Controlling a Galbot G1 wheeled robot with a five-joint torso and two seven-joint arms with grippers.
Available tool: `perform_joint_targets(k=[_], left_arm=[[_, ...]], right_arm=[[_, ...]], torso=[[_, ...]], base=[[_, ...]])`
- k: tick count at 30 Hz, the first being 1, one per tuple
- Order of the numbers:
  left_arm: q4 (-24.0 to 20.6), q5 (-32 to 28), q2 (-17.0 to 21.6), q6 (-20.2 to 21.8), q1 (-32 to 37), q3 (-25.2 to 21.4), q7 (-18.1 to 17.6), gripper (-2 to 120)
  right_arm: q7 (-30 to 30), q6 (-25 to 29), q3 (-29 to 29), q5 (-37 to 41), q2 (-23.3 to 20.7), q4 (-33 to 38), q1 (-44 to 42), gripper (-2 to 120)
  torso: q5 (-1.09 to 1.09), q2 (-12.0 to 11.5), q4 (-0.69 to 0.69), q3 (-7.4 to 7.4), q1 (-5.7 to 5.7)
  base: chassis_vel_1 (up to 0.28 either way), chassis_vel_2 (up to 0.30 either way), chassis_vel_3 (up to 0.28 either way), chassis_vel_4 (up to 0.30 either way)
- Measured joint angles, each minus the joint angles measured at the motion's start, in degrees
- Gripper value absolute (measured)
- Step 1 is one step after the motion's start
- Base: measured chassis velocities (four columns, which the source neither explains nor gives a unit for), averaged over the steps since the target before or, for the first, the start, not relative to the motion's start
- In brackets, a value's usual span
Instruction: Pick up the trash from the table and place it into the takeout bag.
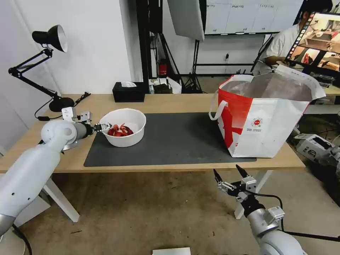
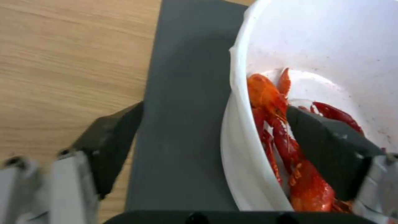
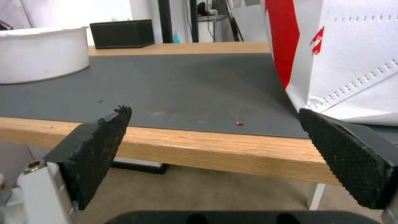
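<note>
Head view: high, forward and down over long light-wood table (image 1: 170, 102). Left wrist view: close above round white plastic bowl (image 2: 240, 155). Right wrist view: low, just above table edge. Shared: dark grey rectangular mat (image 3: 186, 84).

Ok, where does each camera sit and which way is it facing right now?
Head: high, looking down at the table; both arms show.
Left wrist: over the bowl rim; left gripper fingers straddle it.
Right wrist: just above the table edge, facing the takeout bag; right gripper open.
All share the bowl.
</note>
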Motion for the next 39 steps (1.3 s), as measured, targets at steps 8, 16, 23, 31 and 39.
perform_joint_targets(k=[8, 16, 23, 31, 39], left_arm=[[-0.3, -0.8, 0.6, 0.0, 0.0, 0.1, -0.4, 58], [-2.5, -1.2, 0.8, 0.0, 2.2, -1.4, -0.5, 27], [-4.4, -1.9, 1.0, -1.7, 3.1, -2.2, -0.8, 2], [-6.6, -2.2, 1.0, -6.5, 3.3, -2.7, -1.3, 0], [-10.6, 2.4, 1.7, -18.0, 3.3, -1.7, 2.0, 0]], right_arm=[[0.0, 0.0, 0.0, 0.0, 0.0, 0.0, 0.0, 100], [0.0, 0.0, 0.0, 0.0, 0.0, 0.0, 0.0, 100], [0.0, 0.0, 0.0, 0.0, 0.0, 0.0, 0.0, 100], [0.0, 0.0, 0.0, 0.0, 0.0, 0.0, 0.0, 100], [0.0, 0.0, 0.0, 0.0, 0.0, 0.0, 0.0, 100]], torso=[[0.00, 0.0, 0.00, 0.00, 0.00], [0.00, 0.0, 0.01, 0.00, 0.00], [0.00, 0.0, 0.01, 0.00, 0.00], [0.00, 0.0, 0.01, 0.00, 0.00], [0.00, 0.0, 0.00, 0.00, 0.00]], base=[[0.000, 0.000, 0.000, 0.000], [0.000, 0.000, 0.000, 0.000], [0.000, 0.000, 0.000, 0.000], [0.000, 0.000, 0.000, 0.000], [0.000, 0.000, 0.000, 0.000]])
